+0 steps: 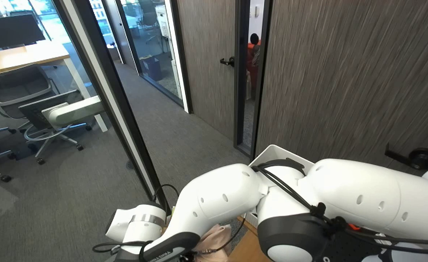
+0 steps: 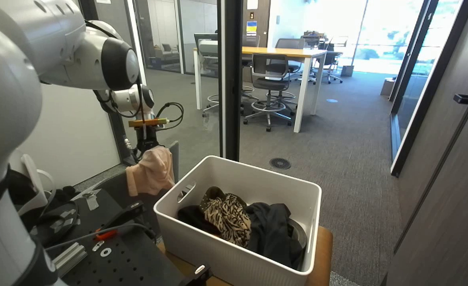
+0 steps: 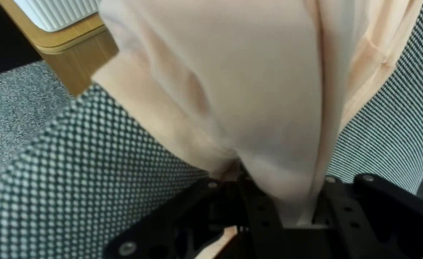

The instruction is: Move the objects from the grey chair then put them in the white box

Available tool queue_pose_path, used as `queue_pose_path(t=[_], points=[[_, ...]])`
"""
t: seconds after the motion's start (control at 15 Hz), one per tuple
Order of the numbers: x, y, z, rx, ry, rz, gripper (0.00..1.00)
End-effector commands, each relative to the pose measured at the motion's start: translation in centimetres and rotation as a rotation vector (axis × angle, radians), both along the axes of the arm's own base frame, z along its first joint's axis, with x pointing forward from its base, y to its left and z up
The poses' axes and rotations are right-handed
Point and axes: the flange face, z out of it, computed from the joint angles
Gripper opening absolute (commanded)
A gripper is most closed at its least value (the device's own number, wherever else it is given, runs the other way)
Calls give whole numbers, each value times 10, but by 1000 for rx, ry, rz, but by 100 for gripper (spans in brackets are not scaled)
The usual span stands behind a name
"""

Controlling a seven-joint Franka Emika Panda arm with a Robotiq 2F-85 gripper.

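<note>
Gripping pink cloth (image 3: 261, 90) in the wrist view: one black hand (image 3: 294, 207), between four and five o'clock, both fingers closed on a fold. The cloth spreads from there to twelve o'clock. Grey chair (image 3: 89, 180), woven upholstery, behind the cloth at eight and three o'clock; whether the two touch cannot be told. White box (image 3: 58, 12), ribbed lower part only, at ten o'clock, on a wooden tabletop (image 3: 71, 33). Speckled carpet (image 3: 13, 108) at nine o'clock.

In an exterior view: the white box, open-topped, upright, at six o'clock. Contents: black fabric (image 2: 196, 218) toward the box's nine o'clock; patterned cloth (image 2: 230, 218), tan and black, midway; dark cloth (image 2: 271, 230) toward three. Pink cloth hanging from the hand, outside the box, at its ten o'clock. Swivel chair (image 2: 270, 82) in the background, at one o'clock of the view.

In an exterior view: white arm (image 1: 217, 193), spanning four o'clock round to seven, partly masking the box. Pink cloth, a portion, beneath the arm at six o'clock; hand obscured. Black door handle (image 1: 421, 158) at three o'clock. Dark panel (image 1: 12, 32) at ten o'clock.
</note>
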Motion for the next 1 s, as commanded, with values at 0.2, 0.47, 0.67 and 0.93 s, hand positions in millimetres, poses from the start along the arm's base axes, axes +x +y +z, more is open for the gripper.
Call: queue_pose_path(t=[0.2,0.47,0.67,0.93], points=[[31,-43,54,83,2,-219,9],[42,-70,99,89,-35,-300,9],[48,-97,135,80,-51,-344,9],[55,-153,180,49,-81,-426,9]])
